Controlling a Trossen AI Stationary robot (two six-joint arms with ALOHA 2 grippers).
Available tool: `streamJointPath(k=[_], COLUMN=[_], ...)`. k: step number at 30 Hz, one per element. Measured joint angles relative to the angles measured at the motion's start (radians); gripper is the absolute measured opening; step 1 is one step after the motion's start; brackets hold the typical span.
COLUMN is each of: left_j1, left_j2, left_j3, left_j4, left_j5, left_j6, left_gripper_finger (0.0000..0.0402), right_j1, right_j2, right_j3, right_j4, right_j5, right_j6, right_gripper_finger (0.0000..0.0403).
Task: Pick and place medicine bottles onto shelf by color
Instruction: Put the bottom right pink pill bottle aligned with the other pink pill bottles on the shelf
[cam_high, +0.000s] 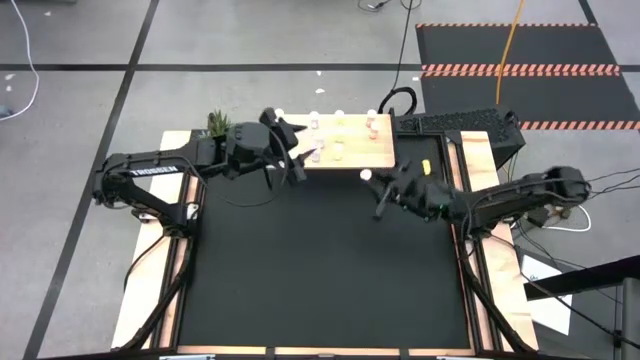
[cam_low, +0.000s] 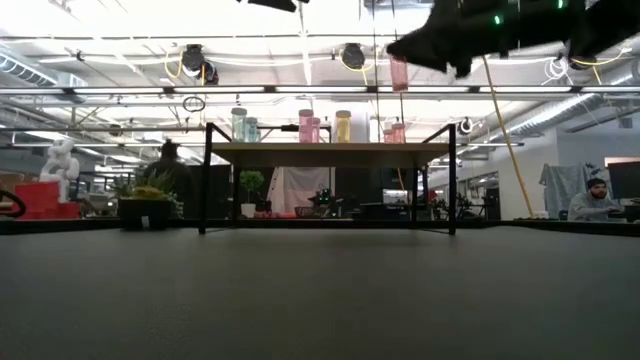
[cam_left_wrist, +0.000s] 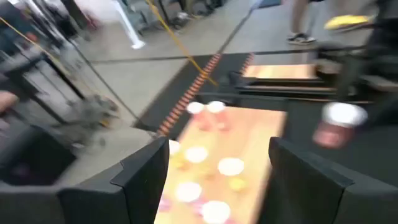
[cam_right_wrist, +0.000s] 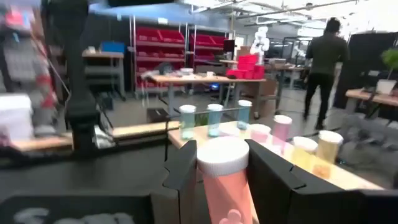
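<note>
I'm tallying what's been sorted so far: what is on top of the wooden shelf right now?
The shelf carries small medicine bottles: blue, pink and yellow ones in the right wrist view. The left gripper overhangs its end, covering some, so no full count. The right gripper holds a pink bottle beside it.

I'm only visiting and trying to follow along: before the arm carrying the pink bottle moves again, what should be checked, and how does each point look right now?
1. Grip: right gripper closed around the pink bottle, white cap up. Ok.
2. Bottle height: in the low view it hangs above the level of the shelf top. Ok.
3. Other arm: left gripper is open and empty, but over the shelf's left end. Not ok if the drop spot lies there.
4. Matching colour group: pink bottles on shelf stand between the blue and yellow ones. Ok.
5. Free space beside that group: cannot tell.
</note>
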Motion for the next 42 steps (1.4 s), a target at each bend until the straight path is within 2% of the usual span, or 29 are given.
streamJointPath(k=[4, 6, 8, 10, 12, 13, 15, 19, 22, 27, 31, 38, 42], left_j1=[0.089, 0.159, 0.243, 0.321, 0.395, 0.425, 0.471, 0.525, 0.545, 0.570, 0.585, 0.590, 0.590], left_j2=[-0.030, -0.035, -0.042, -0.044, -0.046, -0.046, -0.043, -0.043, -0.047, -0.057, -0.055, -0.055, -0.055], left_j3=[0.000, 0.000, 0.000, 0.000, 0.000, 0.000, 0.000, 0.000, 0.000, 0.000, 0.000, 0.000, 0.000], left_j4=[0.005, 0.035, 0.054, 0.098, 0.121, 0.130, 0.132, 0.110, 0.060, -0.053, -0.089, -0.063, -0.064], left_j5=[0.024, 0.071, 0.154, 0.282, 0.403, 0.446, 0.516, 0.606, 0.613, 0.614, 0.615, 0.615, 0.615], left_j6=[0.149, 0.203, 0.219, 0.227, 0.242, 0.245, 0.250, 0.301, 0.328, 0.394, 0.416, 0.416, 0.414], left_gripper_finger=[0.0273, 0.0273, 0.0273, 0.0273, 0.0273, 0.0273, 0.0273, 0.0273, 0.0273, 0.0273, 0.0273, 0.0273, 0.0273], right_j1=[0.123, 0.146, 0.139, 0.106, 0.063, 0.037, -0.012, -0.088, -0.110, -0.128, -0.156, -0.208, -0.219], right_j2=[0.137, 0.206, 0.257, 0.287, 0.298, 0.303, 0.315, 0.323, 0.322, 0.323, 0.322, 0.323, 0.322], right_j3=[0.154, 0.222, 0.249, 0.238, 0.209, 0.199, 0.192, 0.191, 0.190, 0.190, 0.190, 0.190, 0.190], right_j4=[-0.045, -0.041, 0.013, 0.081, 0.130, 0.150, 0.172, 0.185, 0.214, 0.175, 0.148, -0.002, -0.019], right_j5=[0.239, 0.411, 0.582, 0.665, 0.647, 0.603, 0.541, 0.497, 0.502, 0.621, 0.622, 0.615, 0.582], right_j6=[-0.106, -0.121, -0.094, -0.016, 0.056, 0.065, 0.047, 0.047, 0.082, 0.076, 0.106, 0.276, 0.286], right_gripper_finger=[0.0112, 0.0112, 0.0112, 0.0112, 0.0112, 0.0112, 0.0112, 0.0112, 0.0112, 0.0112, 0.0112, 0.0112, 0.0112])
